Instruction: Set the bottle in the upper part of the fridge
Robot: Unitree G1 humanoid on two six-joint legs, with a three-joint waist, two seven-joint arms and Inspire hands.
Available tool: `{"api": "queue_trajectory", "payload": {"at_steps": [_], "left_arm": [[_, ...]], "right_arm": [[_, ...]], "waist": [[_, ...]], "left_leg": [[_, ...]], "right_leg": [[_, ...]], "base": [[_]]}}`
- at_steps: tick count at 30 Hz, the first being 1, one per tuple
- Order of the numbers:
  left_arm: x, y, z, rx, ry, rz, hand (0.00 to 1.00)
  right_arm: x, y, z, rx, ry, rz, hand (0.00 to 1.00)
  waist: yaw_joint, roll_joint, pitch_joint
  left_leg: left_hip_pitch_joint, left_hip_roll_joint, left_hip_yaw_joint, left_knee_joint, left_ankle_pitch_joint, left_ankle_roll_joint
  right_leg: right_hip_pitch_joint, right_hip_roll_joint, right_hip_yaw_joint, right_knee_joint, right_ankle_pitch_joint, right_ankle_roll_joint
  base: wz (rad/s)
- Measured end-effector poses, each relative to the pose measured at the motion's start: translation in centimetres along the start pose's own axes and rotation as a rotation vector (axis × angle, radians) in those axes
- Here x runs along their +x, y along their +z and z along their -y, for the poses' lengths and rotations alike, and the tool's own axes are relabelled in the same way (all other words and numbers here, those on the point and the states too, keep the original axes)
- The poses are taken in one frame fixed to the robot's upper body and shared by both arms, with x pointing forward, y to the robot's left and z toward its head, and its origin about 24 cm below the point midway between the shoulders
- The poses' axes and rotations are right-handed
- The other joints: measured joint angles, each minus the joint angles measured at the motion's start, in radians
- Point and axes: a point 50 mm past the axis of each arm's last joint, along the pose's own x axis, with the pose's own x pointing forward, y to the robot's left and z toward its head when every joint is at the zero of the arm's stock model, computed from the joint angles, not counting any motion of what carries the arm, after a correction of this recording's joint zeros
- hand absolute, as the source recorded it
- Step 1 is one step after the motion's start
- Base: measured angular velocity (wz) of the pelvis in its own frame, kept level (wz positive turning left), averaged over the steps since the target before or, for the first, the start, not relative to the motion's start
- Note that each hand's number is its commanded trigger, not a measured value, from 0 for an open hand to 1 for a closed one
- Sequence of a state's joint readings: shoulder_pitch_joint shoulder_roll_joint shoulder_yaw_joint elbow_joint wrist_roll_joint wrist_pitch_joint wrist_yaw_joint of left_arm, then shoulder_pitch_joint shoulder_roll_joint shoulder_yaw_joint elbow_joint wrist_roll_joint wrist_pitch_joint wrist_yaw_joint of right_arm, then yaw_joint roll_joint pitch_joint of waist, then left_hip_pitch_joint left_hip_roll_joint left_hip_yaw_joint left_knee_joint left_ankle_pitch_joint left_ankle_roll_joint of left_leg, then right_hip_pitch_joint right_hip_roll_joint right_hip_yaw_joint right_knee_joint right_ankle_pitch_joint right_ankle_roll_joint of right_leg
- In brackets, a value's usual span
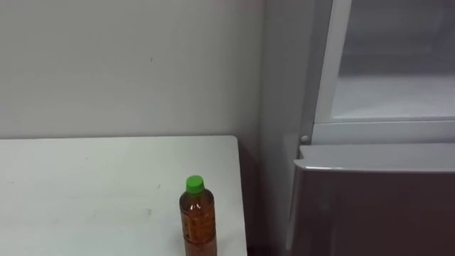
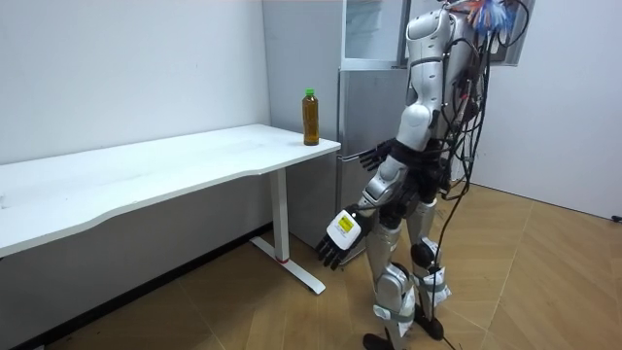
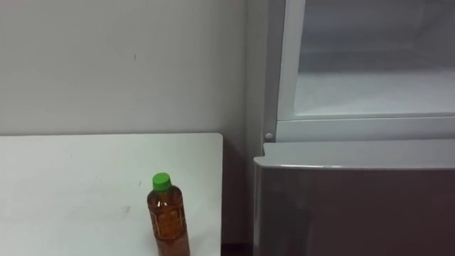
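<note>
Bottle (image 1: 197, 220), capped and upright near the right front corner of the worktop (image 1: 85, 185), close to the fridge (image 1: 377, 199), whose upper compartment (image 1: 394, 96) stands open. The left hand (image 2: 340, 236) and right hand (image 2: 374, 156) hang low, fingers spread wide, holding nothing. The bottle looks nearly full, so probably fairly heavy, stiff-walled and smooth; 1 hand wrapped round its mid-body, below the cap, should carry it upright.

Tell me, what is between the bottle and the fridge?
Just bare table past the bottle, then an empty gap before the fridge, in the left eye view.
</note>
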State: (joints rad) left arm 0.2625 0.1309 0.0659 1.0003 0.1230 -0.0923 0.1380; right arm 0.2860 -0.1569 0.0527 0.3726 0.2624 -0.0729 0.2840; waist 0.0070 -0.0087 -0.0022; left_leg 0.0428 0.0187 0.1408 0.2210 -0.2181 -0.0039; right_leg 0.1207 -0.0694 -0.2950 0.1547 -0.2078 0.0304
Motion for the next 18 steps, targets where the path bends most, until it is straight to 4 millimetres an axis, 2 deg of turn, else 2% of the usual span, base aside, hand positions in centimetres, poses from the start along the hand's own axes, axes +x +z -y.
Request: {"api": "queue_trajectory", "payload": {"at_steps": [4,6,7,9,12,18], "left_arm": [[-0.2,-0.4,-0.1,0.005,0.002,-0.004,0.00],[-0.2,-0.6,-0.2,0.019,0.002,-0.007,0.00],[-0.3,-0.8,-0.4,0.041,0.001,-0.009,0.00],[-0.4,-1.3,-0.6,0.055,0.003,-0.024,0.00],[-0.6,-2.0,-0.5,0.077,-0.004,-0.054,0.00],[-0.6,-1.9,-0.5,0.084,-0.006,-0.056,0.00]], "right_arm": [[-0.1,3.1,-0.9,-0.040,0.063,0.129,0.00],[-0.2,4.1,-1.2,-0.064,0.082,0.159,0.00],[-0.5,4.4,-1.4,-0.070,0.094,0.175,0.00],[-0.7,5.3,-1.8,-0.078,0.115,0.215,0.00],[-0.8,5.6,-1.8,-0.078,0.117,0.219,0.00],[-1.0,6.5,-2.2,-0.084,0.123,0.235,0.00]], "waist": [[0.000,-0.004,-0.0003],[0.002,-0.008,-0.0002],[0.003,-0.011,-0.0036],[0.001,-0.014,-0.0046],[0.009,-0.024,-0.0053],[0.026,-0.023,-0.0041]], "left_leg": [[0.001,0.003,0.014,0.000,-0.001,0.001],[-0.004,0.004,0.019,0.000,-0.001,0.001],[-0.008,0.005,0.020,0.001,-0.001,0.001],[-0.012,0.005,0.022,0.001,0.000,0.001],[-0.013,0.006,0.023,0.001,0.000,0.001],[-0.014,0.007,0.027,0.000,0.000,0.002]], "right_leg": [[-0.010,0.002,0.022,0.011,0.000,0.000],[-0.021,0.002,0.025,0.018,0.000,0.000],[-0.025,0.002,0.025,0.018,0.001,-0.002],[-0.030,0.003,0.028,0.019,0.002,-0.003],[-0.033,0.003,0.031,0.018,0.007,-0.003],[-0.033,0.003,0.035,0.032,0.009,-0.003]], "base": [[-0.12],[-0.07],[-0.05],[-0.04],[-0.04],[-0.03]]}}
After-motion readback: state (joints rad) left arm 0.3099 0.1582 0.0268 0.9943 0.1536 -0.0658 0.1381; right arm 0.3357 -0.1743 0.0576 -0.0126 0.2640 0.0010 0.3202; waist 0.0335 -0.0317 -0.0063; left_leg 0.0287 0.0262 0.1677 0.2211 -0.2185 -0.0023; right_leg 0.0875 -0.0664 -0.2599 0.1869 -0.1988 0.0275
